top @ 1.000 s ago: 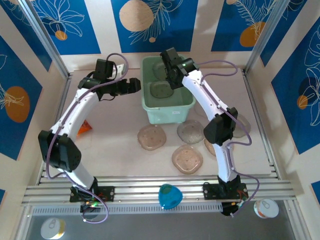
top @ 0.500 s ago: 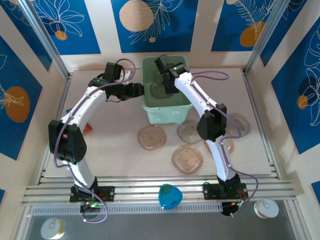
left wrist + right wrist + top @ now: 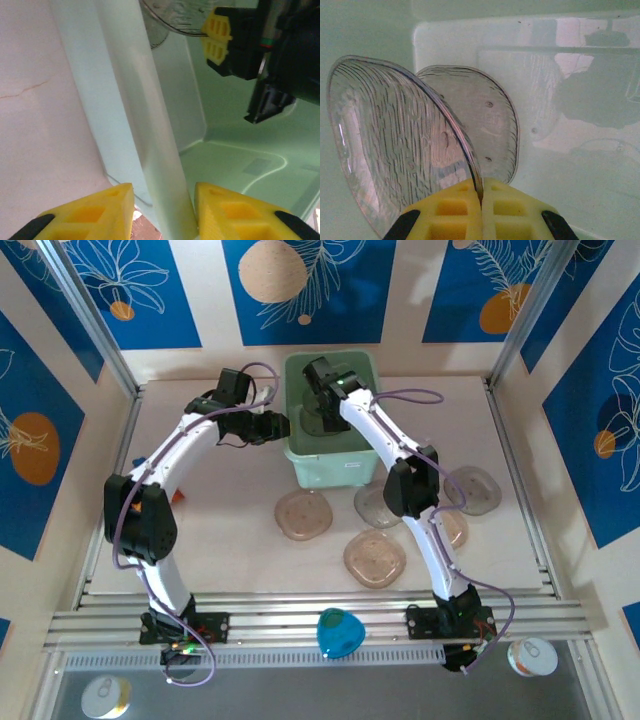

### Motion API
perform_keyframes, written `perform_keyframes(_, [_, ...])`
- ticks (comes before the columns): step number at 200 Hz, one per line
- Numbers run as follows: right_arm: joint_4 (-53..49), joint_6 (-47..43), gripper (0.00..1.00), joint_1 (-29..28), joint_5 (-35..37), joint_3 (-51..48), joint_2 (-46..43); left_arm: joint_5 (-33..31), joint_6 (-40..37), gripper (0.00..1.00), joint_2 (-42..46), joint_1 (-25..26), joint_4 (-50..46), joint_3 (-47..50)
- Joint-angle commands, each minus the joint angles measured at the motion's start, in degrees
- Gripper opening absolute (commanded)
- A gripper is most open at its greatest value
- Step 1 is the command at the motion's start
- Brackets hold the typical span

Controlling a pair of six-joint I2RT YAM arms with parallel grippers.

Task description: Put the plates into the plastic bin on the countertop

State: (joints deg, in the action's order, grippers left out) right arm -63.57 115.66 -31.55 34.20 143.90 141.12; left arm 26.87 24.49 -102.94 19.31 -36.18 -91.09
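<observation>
Since a second ago the left claw [image 3: 278,427] has swung in to the plastic bin [image 3: 345,472]. The right claw [image 3: 318,410] has travelled further along inside it.

Top view: five loose plates [image 3: 303,513] lie on the countertop [image 3: 230,530], well behind both claws on the bin's near side. They are closer to the right arm's base.

Left wrist view: the left claw's jaws stand apart astride the bin's side wall. A sliver of gap remains on the outer side, so no clamp is confirmed.

Right wrist view: the right claw's jaws are together on the rim of the held plate [image 3: 390,145]. It stands on edge directly ahead, tilted left. A second plate [image 3: 485,115] sits just beyond it. Judgement: release needs only the jaws parting, and the bin floor is close ahead.
</observation>
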Motion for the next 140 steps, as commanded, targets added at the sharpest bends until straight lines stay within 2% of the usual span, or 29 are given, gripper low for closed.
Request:
perform_keyframes(1, [0.1,2.4,0.00,-0.4,2.1,2.1,1.7,1.1,-2.7,0.34,-1.7,0.5,-2.7,0.9])
perform_keyframes(84, [0.6,5.1,0.00,-0.8,7.6,4.8,6.6,2.9,-4.6,0.28,-1.8,0.9,-3.4,2.1])
perform_keyframes(140, [3.6,2.8,0.00,-0.2,7.7,4.4,9.0,2.7,-4.8,0.28,-1.6,1.0,-3.5,2.8])
